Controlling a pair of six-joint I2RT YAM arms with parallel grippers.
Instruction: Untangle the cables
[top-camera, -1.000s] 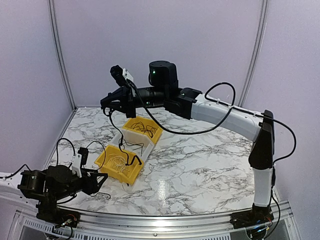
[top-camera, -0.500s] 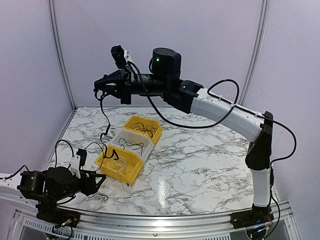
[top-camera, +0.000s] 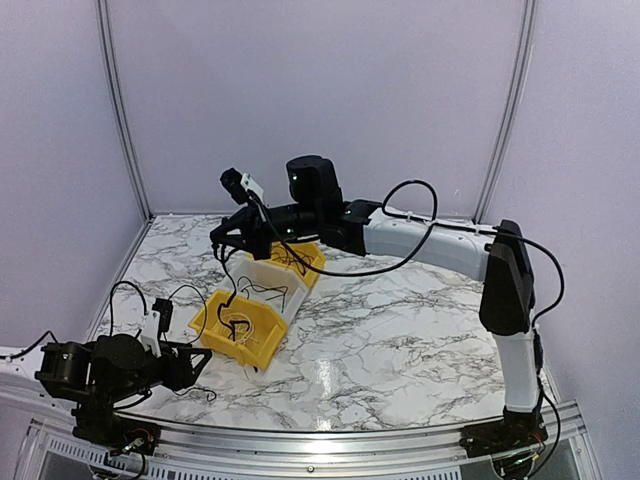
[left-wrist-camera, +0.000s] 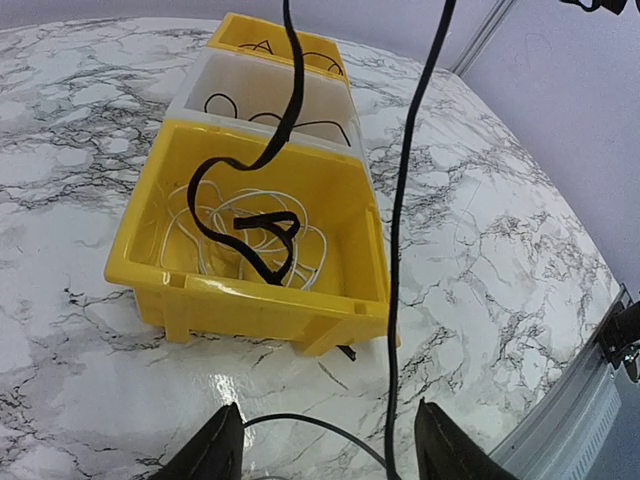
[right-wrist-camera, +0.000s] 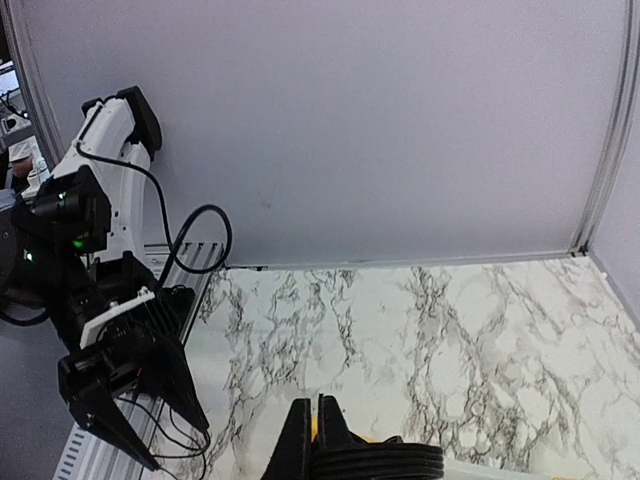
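Note:
My right gripper (top-camera: 220, 236) reaches over the bins and is shut on a black cable (top-camera: 231, 283). The cable hangs down into the near yellow bin (top-camera: 262, 346). In the right wrist view the fingers (right-wrist-camera: 300, 445) are pressed together above a black cable bundle (right-wrist-camera: 385, 462). In the left wrist view the black cable (left-wrist-camera: 288, 110) drops onto a loose coil of white cables (left-wrist-camera: 250, 235) in that bin (left-wrist-camera: 250, 300). My left gripper (top-camera: 203, 365) is open and empty, held above the table in front of the bin; it also shows in the left wrist view (left-wrist-camera: 330, 462).
A clear bin (left-wrist-camera: 200, 82) with a black cable stands behind the near yellow bin. A far yellow bin (top-camera: 312, 268) holds more black cables. Thin black strands (left-wrist-camera: 405, 220) cross in front of my left gripper. The table's rail edge (left-wrist-camera: 600, 400) is at the right.
My right gripper rose high to the left with the black cable, then came back down and rightward over the bins. The cable's lower end settled into the near yellow bin. My left arm stayed put.

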